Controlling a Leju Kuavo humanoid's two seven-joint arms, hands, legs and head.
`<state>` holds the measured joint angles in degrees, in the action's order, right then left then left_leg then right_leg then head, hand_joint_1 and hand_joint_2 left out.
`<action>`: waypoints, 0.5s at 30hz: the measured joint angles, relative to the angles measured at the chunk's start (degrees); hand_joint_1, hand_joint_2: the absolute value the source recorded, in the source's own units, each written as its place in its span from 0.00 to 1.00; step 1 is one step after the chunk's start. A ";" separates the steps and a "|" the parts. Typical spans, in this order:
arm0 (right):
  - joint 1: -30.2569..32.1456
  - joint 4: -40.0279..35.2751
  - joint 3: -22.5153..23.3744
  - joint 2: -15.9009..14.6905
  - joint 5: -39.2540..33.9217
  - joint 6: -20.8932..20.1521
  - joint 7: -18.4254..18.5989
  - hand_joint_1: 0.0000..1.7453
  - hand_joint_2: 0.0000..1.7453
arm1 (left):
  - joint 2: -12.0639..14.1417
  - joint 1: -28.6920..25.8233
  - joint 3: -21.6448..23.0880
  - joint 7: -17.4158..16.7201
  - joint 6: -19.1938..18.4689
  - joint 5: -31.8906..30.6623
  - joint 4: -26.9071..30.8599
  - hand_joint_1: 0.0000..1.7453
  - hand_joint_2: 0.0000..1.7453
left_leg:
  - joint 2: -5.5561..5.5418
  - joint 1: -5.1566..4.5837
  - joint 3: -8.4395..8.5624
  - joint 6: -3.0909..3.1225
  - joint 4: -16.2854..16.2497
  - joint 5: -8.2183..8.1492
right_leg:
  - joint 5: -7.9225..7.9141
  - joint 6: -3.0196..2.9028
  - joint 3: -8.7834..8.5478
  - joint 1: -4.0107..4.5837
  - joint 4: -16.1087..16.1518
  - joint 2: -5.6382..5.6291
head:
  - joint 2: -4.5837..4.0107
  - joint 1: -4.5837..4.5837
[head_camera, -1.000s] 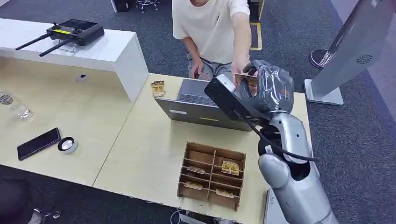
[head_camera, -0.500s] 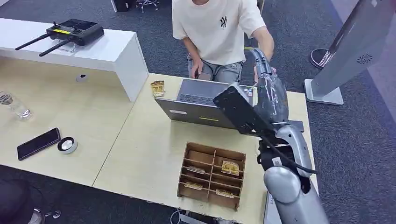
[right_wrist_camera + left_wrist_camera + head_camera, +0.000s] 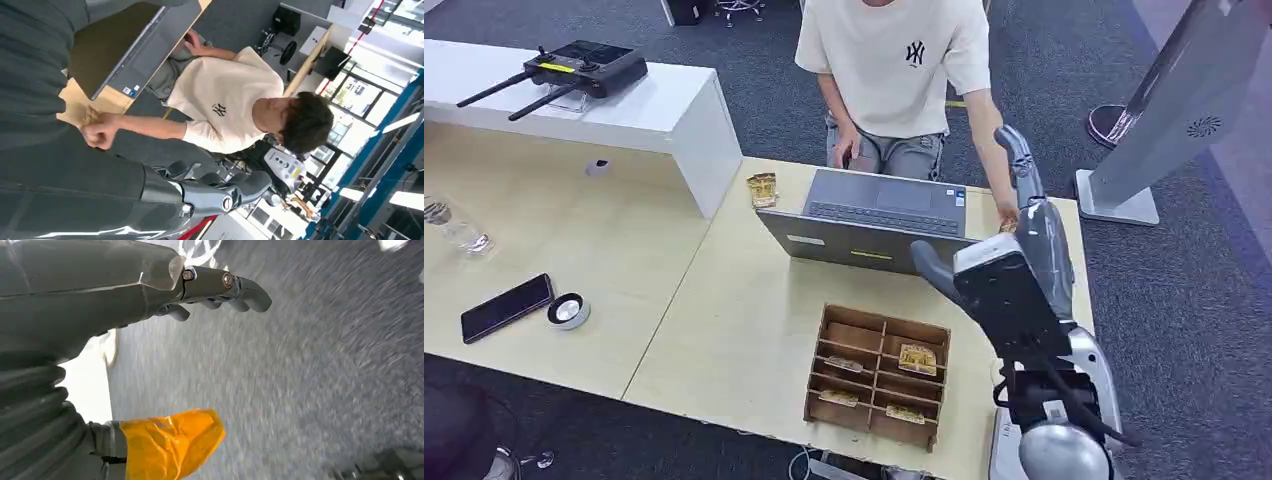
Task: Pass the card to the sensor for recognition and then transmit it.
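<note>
My right hand (image 3: pixel 1042 232) is raised over the table's right side with its fingers (image 3: pixel 226 193) stretched out and nothing in them. Just beyond it, a person's hand (image 3: pixel 1004 208) pinches a small tan card (image 3: pixel 91 116) at the table's far right edge. A wooden divided box (image 3: pixel 879 375) in front of me holds several more cards. A round silver and black puck (image 3: pixel 569 310) lies at the left beside a phone. My left hand (image 3: pixel 210 287) hangs over grey carpet, empty, fingers apart from its orange-covered thumb (image 3: pixel 172 442).
An open laptop (image 3: pixel 874 215) stands between the box and the seated person (image 3: pixel 894 70). A small stack of cards (image 3: pixel 762 188) lies left of the laptop. A white counter (image 3: pixel 654 115) carries a black controller. A glass (image 3: pixel 449 228) stands at far left, and a grey kiosk stand (image 3: pixel 1164 110) at right.
The person took the card from my right hand and drew it back to the table's edge. My right arm has pulled back toward me, the hand now empty.
</note>
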<state>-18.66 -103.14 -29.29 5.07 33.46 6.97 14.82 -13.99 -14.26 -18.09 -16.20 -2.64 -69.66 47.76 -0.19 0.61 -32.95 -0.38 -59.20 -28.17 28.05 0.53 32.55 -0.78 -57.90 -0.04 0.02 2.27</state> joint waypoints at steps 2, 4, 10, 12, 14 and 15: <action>1.00 -0.79 0.00 -0.70 -0.48 0.41 -0.26 0.00 1.00 | -1.46 -0.23 -3.61 0.35 -0.74 0.49 0.52 0.00 1.00 | 0.00 0.00 0.01 0.02 0.00 -0.02 | 0.00 0.00 0.00 0.00 0.01 0.00 | 0.00 -0.02; 2.06 -1.58 0.02 -1.32 -0.96 0.79 -0.85 0.00 1.00 | -2.62 -0.44 -6.47 0.70 -1.60 0.79 1.16 0.00 1.00 | 0.00 0.01 0.00 0.02 0.00 -0.02 | 0.00 0.00 0.00 0.00 0.01 0.00 | 0.00 -0.02; 5.66 -4.29 0.33 -3.32 -3.86 1.71 -2.45 0.00 1.00 | -3.69 -1.15 -11.33 0.90 -2.32 7.41 1.79 0.00 1.00 | 0.00 0.02 0.01 0.00 0.00 -0.03 | 0.01 0.00 0.01 0.01 0.01 0.00 | 0.00 0.00; 6.88 -5.06 0.42 -4.05 -5.40 1.71 -2.95 0.00 1.00 | -3.78 -1.32 -11.86 0.73 -2.43 9.56 1.84 0.00 1.00 | 0.01 0.02 0.02 0.00 0.00 -0.03 | 0.01 0.00 0.00 0.01 0.01 0.00 | 0.00 0.00; 8.23 -5.76 0.42 -4.88 -6.60 1.71 -3.15 0.00 1.00 | -3.87 -1.41 -12.25 0.59 -2.61 11.09 1.86 0.00 1.00 | 0.00 0.01 0.01 0.00 0.00 -0.03 | 0.01 0.00 0.01 0.01 0.01 0.00 | 0.00 0.00; 8.92 -6.08 0.44 -5.25 -7.37 1.71 -3.43 0.00 0.00 | -3.91 -1.46 -12.40 0.59 -2.65 11.90 1.86 0.00 1.00 | 0.00 0.01 0.01 0.00 0.00 -0.03 | 0.01 0.00 0.00 0.01 0.01 0.00 | 0.00 0.00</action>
<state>-9.74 -109.22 -28.85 -0.18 26.09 8.68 11.39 -17.90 -15.72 -30.49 -15.61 -5.29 -57.76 49.62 -0.19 0.63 -32.94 -0.38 -59.20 -28.20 28.06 0.53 32.55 -0.77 -57.89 -0.04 0.02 2.27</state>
